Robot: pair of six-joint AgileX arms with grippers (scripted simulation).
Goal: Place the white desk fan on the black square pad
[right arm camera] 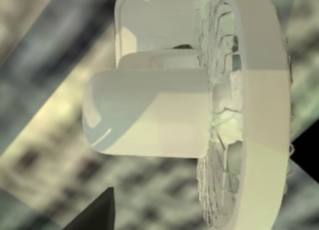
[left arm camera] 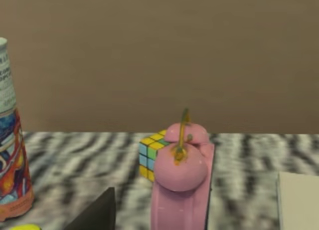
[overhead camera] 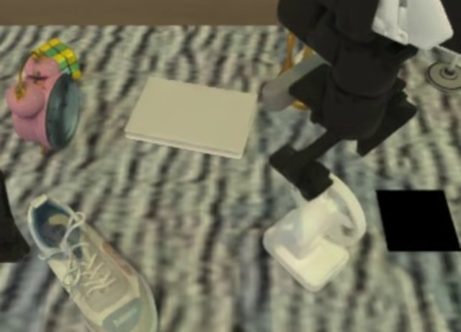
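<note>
White desk fan (overhead camera: 317, 235): upright on our striped cloth, just left of the black square pad (overhead camera: 418, 220). Our right gripper (overhead camera: 311, 175) at its head; finger spread indiscernible.

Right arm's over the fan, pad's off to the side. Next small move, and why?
Probably lower the right gripper a little onto the white desk fan and close on its head. In the top view the gripper sits at the fan's top, and the fan still stands on the striped cloth, left of the black square pad and apart from it. I can't tell whether the fingers already grip.
</note>
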